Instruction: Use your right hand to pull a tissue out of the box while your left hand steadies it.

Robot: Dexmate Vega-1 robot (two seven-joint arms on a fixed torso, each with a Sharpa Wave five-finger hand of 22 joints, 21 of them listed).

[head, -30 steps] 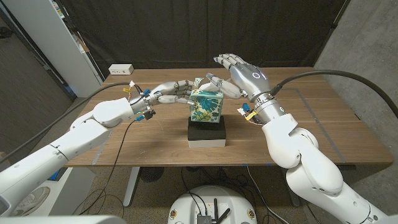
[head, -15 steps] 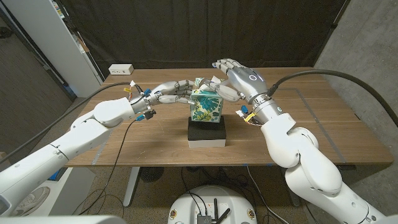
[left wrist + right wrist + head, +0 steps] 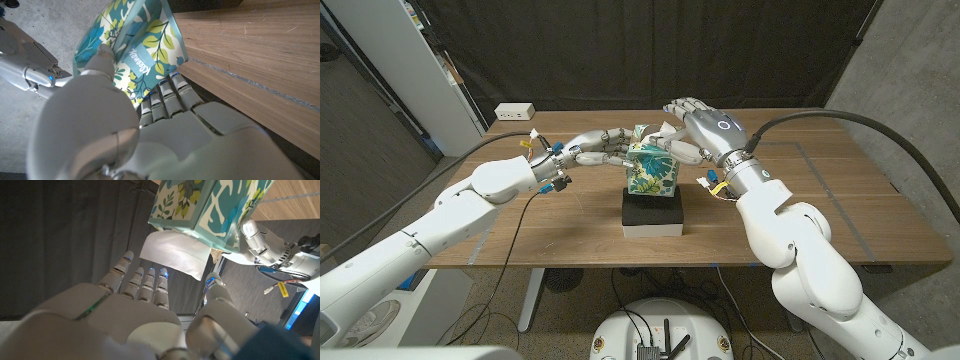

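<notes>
Black block [image 3: 651,213] sits nearest on the table [image 3: 840,215], one of it, and on top stands one tissue box [image 3: 652,172], leaf-patterned in teal and green. Two hands meet at that box. From the box's left side the left hand [image 3: 600,149] reaches in, fingers [image 3: 167,92] laid against the box wall and thumb on the patterned face, so it grips the box; the left wrist view shows the contact plainly. From the other side the right hand [image 3: 702,126] hangs over the box top, fingers [image 3: 145,282] side by side, thumb standing off to one side. One white tissue [image 3: 175,252] sticks out of the box's opening, just past those fingertips and between them and the thumb; I cannot see any finger touching it, so that hand holds nothing. Well beyond the left hand, at the table's far edge, lies one white power strip [image 3: 515,111].
</notes>
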